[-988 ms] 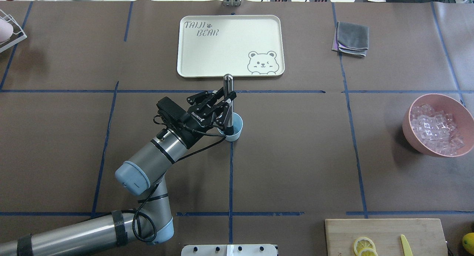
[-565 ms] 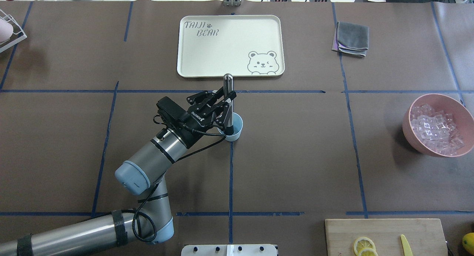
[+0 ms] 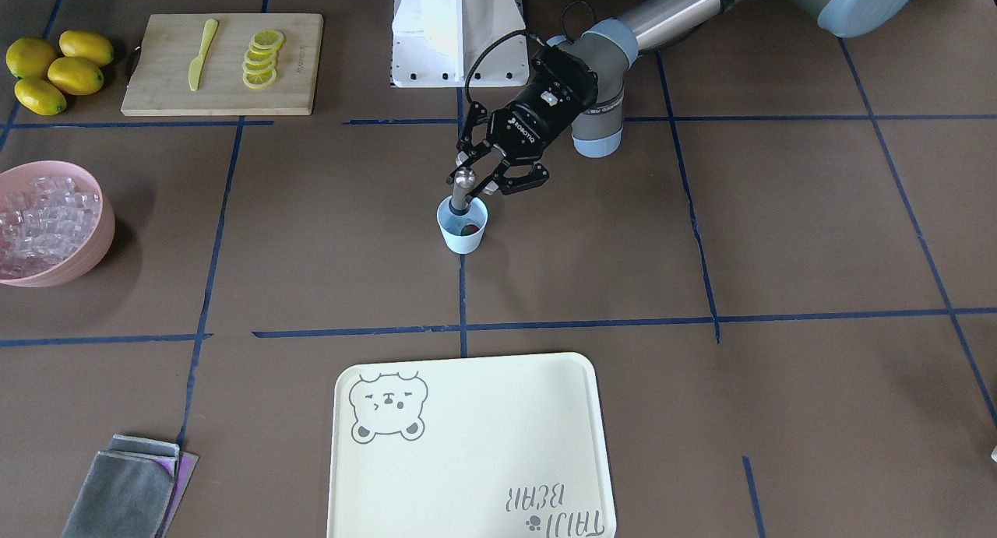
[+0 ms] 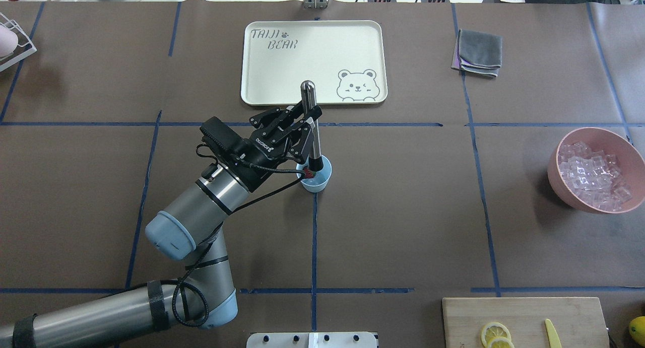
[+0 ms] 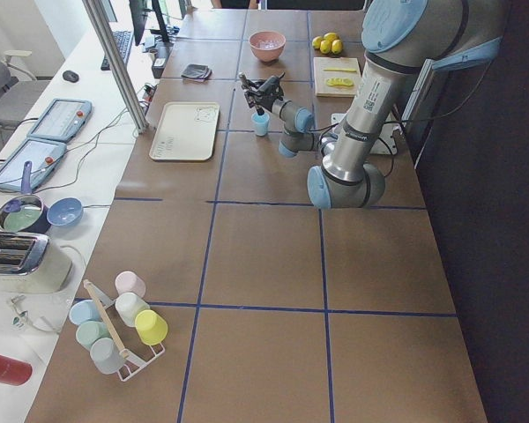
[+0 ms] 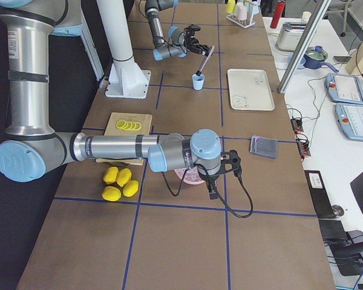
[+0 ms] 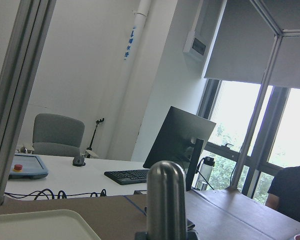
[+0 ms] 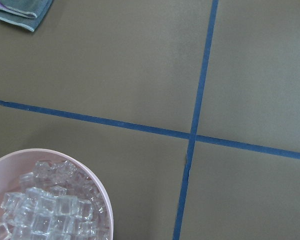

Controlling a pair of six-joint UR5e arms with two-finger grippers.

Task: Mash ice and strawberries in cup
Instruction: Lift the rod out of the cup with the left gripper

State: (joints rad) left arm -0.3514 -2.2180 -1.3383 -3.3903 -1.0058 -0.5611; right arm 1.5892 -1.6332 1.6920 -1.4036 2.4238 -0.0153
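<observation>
Left gripper (image 4: pixel 309 123): jaws closed on the shaft of the metal muddler (image 4: pixel 308 93), at 10 o'clock above the cup (image 4: pixel 323 180) in the overhead view.
Muddler: leans slightly, lower end inside the cup.
Cup: mid-table, on a blue tape (image 4: pixel 314 237) line.
Strawberry (image 3: pixel 468 228): in the cup. The front-facing view shows red with green beside the muddler; the overhead view shows only a red sliver.
Ice (image 4: pixel 594 174): heaped in the pink bowl (image 4: pixel 561 183) at 3 o'clock, well apart. Whether any is in the cup cannot be told.
Room: the edge of the tray (image 4: pixel 312 102) at 12 o'clock is nearest; the cutting board (image 4: pixel 524 312) lies at 5 o'clock by the table edge.
Right gripper (image 6: pixel 232 164): seen only in the right side view, over the bowl; jaws open.
</observation>
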